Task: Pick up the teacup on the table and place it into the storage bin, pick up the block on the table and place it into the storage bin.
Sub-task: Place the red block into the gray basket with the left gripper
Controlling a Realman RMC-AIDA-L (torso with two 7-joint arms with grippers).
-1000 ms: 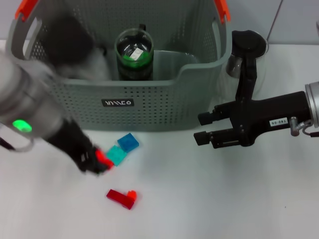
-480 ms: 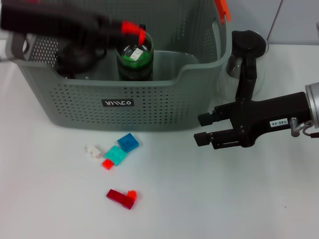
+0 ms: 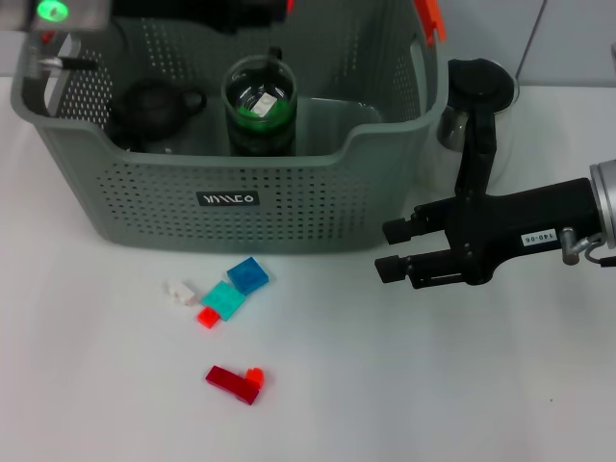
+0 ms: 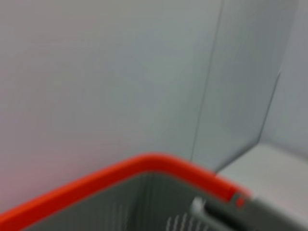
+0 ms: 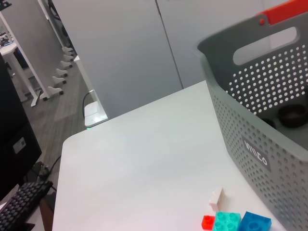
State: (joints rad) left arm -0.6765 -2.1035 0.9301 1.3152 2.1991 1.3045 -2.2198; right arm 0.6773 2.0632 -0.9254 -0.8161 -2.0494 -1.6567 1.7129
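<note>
A: Bin (image 3: 289, 207) first — where is it sitting?

B: The grey perforated storage bin is filling the upper left and centre of the head view, with orange handle clips (image 3: 430, 19) at its top corners. A dark teapot-shaped teacup is resting inside at the left, and a green glass jar (image 3: 258, 106) is standing just beside it in the middle.

A: And the blocks?

B: They are lying on the white table (image 3: 433, 385) below the bin's front: a blue block (image 3: 247, 275) touching a teal block (image 3: 224, 300), a small red block (image 3: 208, 317) at the teal one's corner, a white block (image 3: 179, 291) near them, and a dark red block (image 3: 234, 382) lower down, apart from the rest.

A: What are the arms doing?

B: The left gripper (image 3: 255, 12) is hovering at the top edge over the bin, with something red at its tip; I cannot tell how its fingers are set. The right gripper (image 3: 393, 248) is hanging right of the bin with its black fingers (image 3: 404, 228) standing apart, gripping nothing.
</note>
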